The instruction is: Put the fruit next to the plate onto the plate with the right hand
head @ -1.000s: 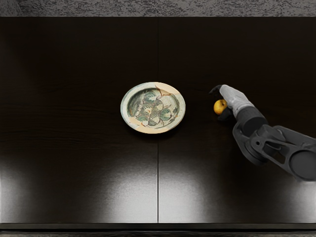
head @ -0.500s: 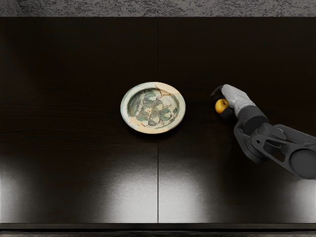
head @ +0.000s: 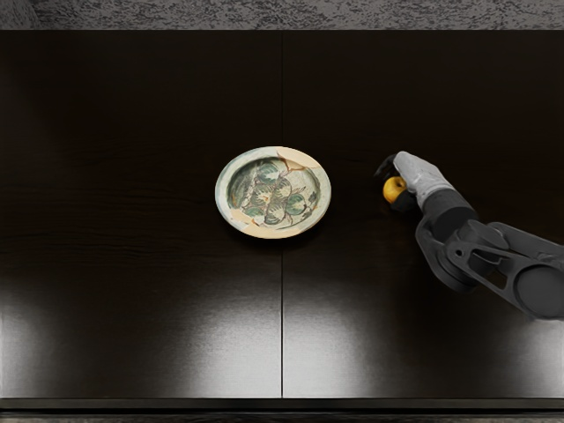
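Patterned round plate (head: 300,159) sits flat on dark table (head: 159,291), green leaf design in its well, cream-orange rim, nothing lying in it. Small yellow-orange fruit (head: 393,189) is to the right of the plate, well apart from its rim, roughly level with the plate's middle, not on the plate. Right hand (head: 414,179) is at the fruit on the side away from the plate, pale back of hand up, dark fingers curled around the fruit above and below, clamped on it. Can't tell whether the fruit is lifted or touching the table. Right arm (head: 480,251) runs from the hand away from the plate toward the right edge.
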Controlling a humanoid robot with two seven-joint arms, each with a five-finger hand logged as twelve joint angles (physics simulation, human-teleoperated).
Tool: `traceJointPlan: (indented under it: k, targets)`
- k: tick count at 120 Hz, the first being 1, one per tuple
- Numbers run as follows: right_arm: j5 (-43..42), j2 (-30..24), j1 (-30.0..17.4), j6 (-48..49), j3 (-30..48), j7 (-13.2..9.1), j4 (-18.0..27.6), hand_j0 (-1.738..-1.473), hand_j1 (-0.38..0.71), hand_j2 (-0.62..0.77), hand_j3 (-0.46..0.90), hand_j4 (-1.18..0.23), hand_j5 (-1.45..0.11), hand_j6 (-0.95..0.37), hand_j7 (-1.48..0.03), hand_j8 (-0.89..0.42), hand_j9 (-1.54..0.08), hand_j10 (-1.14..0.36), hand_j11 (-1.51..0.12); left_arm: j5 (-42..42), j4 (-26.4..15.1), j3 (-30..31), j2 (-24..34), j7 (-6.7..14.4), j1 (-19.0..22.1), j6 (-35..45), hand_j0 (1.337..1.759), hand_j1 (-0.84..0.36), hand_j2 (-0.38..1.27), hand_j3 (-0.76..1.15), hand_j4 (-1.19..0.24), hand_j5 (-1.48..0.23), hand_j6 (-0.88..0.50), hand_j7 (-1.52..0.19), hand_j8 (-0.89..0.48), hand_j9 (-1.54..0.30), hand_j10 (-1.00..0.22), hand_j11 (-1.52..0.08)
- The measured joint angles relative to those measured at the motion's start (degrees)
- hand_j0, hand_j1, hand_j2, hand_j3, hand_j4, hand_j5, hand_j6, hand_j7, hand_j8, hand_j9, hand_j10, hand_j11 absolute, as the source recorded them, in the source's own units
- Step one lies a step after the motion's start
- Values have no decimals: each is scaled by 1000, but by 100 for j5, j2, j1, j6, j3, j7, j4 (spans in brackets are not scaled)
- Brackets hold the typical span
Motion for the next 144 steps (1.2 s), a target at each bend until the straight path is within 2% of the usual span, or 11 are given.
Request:
traceJointPlan:
  k: [22, 69, 109, 144]
  targets:
    - [135, -24, 14, 14, 29, 5, 125, -1657, 242, 68, 0, -550, -674, -531, -691, -403, -698, -472, -706, 0, 0, 0, 0, 0, 0, 0, 1658, 349, 0, 0, 0, 0, 0, 0, 0, 0, 0, 0]
    - [180, -186, 130, 30, 71, 7, 693, -1658, 245, 144, 0, -547, -714, -547, -712, -432, -711, -501, -713, 0, 0, 0, 0, 0, -4, 0, 1658, 349, 0, 0, 0, 0, 0, 0, 0, 0, 0, 0]
    - [180, -127, 319, 43, 80, 7, 1037, -1658, 257, 142, 0, -551, -722, -544, -719, -423, -716, -494, -716, 0, 0, 0, 0, 0, -2, 0, 1658, 349, 0, 0, 0, 0, 0, 0, 0, 0, 0, 0]
    - [180, 68, 344, 35, 89, 6, 1139, -1658, 255, 145, 0, -558, -732, -544, -729, -421, -726, -495, -726, 0, 0, 0, 0, 0, -6, 0, 1658, 349, 0, 0, 0, 0, 0, 0, 0, 0, 0, 0]
